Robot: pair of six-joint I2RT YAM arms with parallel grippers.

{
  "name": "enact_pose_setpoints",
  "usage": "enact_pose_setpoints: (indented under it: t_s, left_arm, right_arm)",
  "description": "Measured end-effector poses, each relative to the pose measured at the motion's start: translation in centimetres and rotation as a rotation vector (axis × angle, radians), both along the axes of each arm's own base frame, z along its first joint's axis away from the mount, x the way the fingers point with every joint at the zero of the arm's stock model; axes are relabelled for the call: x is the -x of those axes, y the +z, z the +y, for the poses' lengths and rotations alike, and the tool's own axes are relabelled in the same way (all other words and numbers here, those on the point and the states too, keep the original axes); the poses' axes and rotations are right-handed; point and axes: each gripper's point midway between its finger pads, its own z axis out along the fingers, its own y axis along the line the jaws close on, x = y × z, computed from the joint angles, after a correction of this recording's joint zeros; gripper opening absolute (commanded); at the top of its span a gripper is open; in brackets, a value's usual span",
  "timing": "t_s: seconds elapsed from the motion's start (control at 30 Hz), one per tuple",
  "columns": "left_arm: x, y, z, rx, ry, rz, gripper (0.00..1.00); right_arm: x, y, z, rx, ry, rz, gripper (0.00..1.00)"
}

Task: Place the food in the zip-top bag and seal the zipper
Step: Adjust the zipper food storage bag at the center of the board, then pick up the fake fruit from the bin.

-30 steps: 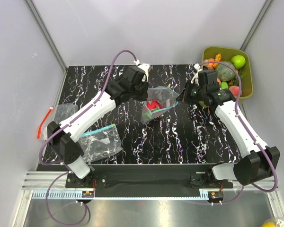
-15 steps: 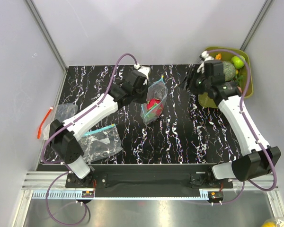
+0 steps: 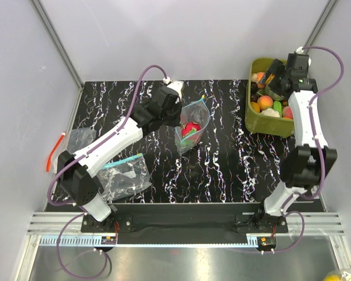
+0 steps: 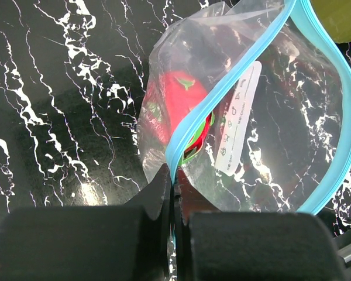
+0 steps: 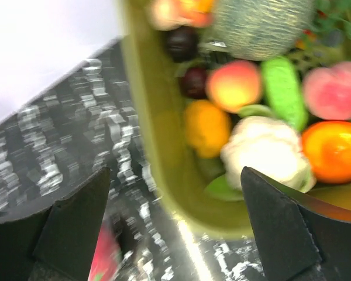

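Note:
The zip-top bag hangs over the middle of the table, and red and green food shows through it. My left gripper is shut on the zipper at one end of the mouth; its other end hangs free. The left wrist view shows the blue-green strip running into the pinched jaws of the left gripper, with the red toy inside. My right gripper hovers open over the olive tub. Nothing sits between the wide jaws of the right gripper. More food lies below: an orange, a cauliflower, a peach.
A second clear bag lies flat at the front left of the table. Another clear bag with an orange-red strip hangs off the left edge. The tub stands at the back right corner, against the wall.
My right arm swung away from the bag to the tub at the back right, and its gripper opened wide. The bag's mouth narrowed and now hangs from the left gripper alone.

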Motion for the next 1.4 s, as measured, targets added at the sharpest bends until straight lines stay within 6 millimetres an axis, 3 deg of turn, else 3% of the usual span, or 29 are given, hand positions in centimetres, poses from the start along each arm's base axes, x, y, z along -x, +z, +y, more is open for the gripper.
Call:
enact_pose_setpoints:
  t_s: [0.1, 0.3, 0.53, 0.6, 0.63, 0.67, 0.77, 0.83, 0.93, 1.03, 1.27, 1.4]
  left_arm:
    - [0.0, -0.1, 0.0, 0.001, 0.0, -0.001, 0.0]
    - [0.0, -0.2, 0.0, 0.004, -0.001, -0.004, 0.0]
    - [0.0, -0.3, 0.0, 0.005, -0.001, -0.005, 0.0]
    - [0.0, -0.5, 0.0, 0.001, 0.0, -0.001, 0.0]
    - [0.0, -0.6, 0.0, 0.0, 0.0, 0.0, 0.0]
    - [0.1, -0.6, 0.0, -0.001, 0.0, 0.002, 0.0]
    - [0.1, -0.6, 0.1, -0.001, 0.0, 0.001, 0.0]
    - [0.1, -0.6, 0.1, -0.002, 0.0, 0.001, 0.0]
    - [0.1, -0.6, 0.1, -0.002, 0.0, 0.001, 0.0]
    - [0.1, -0.6, 0.1, -0.003, 0.0, 0.001, 0.0]
    - [0.1, -0.6, 0.1, -0.003, 0.0, 0.001, 0.0]
    - [0.1, -0.7, 0.1, -0.003, 0.0, 0.001, 0.0]
  right_arm:
    - [-1.4, -3.9, -1.8, 0.022, -0.057, 0.104, 1.0]
    - [-4.0, -10.2, -3.4, 0.051, -0.104, 0.253, 1.0]
    - [-7.9, -19.3, -5.6, 0.061, -0.145, 0.411, 1.0]
    - [-8.3, -21.7, -6.1, 0.06, -0.152, 0.457, 1.0]
    - [-8.4, -22.3, -6.2, 0.058, -0.154, 0.467, 0.98]
    - [-8.6, -22.5, -6.4, 0.06, -0.154, 0.47, 0.83]
    - [-8.4, -22.2, -6.7, 0.057, -0.146, 0.479, 0.33]
    - [-8.2, -21.9, -6.7, 0.036, -0.148, 0.474, 0.24]
    - [-7.5, -21.4, -6.3, 0.005, -0.128, 0.441, 0.22]
    - [-6.6, -18.8, -5.5, -0.035, -0.096, 0.395, 0.21]
    - [-5.9, -7.4, -4.0, -0.101, -0.017, 0.165, 0.21]
    - [-5.2, -3.9, -3.7, -0.124, 0.006, 0.091, 0.2]
